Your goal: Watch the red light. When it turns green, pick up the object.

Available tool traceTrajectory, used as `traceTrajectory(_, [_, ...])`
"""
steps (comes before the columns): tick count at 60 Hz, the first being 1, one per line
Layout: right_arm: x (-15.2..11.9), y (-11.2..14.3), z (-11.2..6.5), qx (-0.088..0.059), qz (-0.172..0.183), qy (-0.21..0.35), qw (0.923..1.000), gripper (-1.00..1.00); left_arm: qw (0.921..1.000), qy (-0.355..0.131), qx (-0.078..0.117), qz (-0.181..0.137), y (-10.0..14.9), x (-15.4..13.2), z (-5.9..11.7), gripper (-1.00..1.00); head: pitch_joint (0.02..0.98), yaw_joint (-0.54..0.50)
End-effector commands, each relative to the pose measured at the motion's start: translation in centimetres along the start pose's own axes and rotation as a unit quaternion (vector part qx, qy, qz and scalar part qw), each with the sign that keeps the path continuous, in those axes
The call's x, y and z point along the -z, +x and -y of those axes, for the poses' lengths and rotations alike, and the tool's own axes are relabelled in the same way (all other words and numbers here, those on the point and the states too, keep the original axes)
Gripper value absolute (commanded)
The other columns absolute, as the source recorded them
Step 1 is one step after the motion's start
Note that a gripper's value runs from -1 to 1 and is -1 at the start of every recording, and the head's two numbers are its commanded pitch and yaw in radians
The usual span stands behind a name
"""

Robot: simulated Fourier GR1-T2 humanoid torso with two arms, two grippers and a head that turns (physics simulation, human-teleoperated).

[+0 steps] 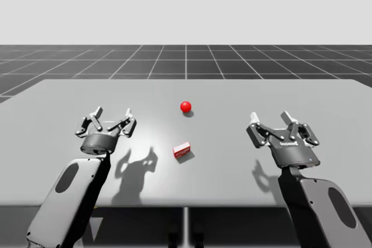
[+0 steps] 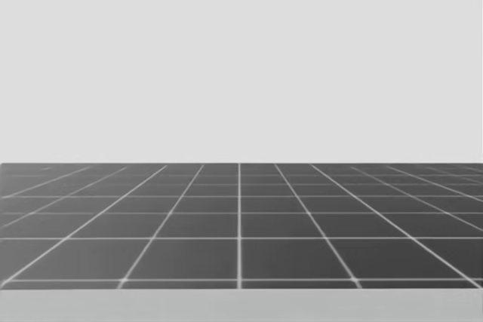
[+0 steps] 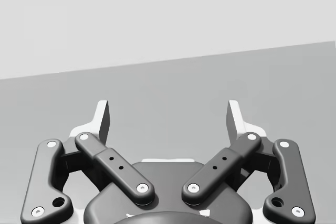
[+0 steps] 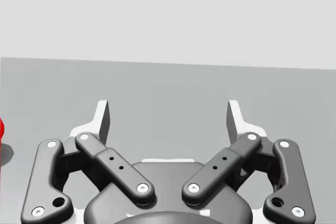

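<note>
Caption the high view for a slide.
Left claw and right claw open, flanking the red box; light sphere beyond it red.

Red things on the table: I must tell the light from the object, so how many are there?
2. The ball sits centrally, farther from me; the box lies just nearer me, apart from it. Nothing seems hidden.

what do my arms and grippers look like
Left arm and right arm: light grey shells, dark oval forearm panel. Left gripper and right gripper: dark round base, black link bars with silver pins, grey-white fingertips.
</note>
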Motion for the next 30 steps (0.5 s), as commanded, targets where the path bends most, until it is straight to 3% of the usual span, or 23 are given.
traceTrajectory(1, [-0.15,-1.34,0.47,0.0,-0.013,-0.007,0.9999,-1.0,0.9998,0.006,0.011,-0.018,-1.6,0.6,-0.25,-1.0,0.089,0.0])
traceTrajectory(6, [-0.06,-1.29,0.39,-0.006,-0.014,0.003,0.9999,-1.0,0.9998,0.006,0.008,-0.018,-1.6,0.62,-0.3,-1.0,0.106,0.0])
traceTrajectory(8, [-0.01,-1.32,0.37,-0.02,-0.019,-0.003,0.9996,-1.0,0.9998,0.006,0.008,-0.018,-1.6,0.62,-0.32,-1.0,0.125,0.0])
traceTrajectory(30, [0.28,-1.33,0.27,-0.022,-0.031,-0.002,0.9993,-1.0,0.9998,0.002,0.011,-0.019,-1.7,0.72,-0.31,-1.0,0.367,0.02])
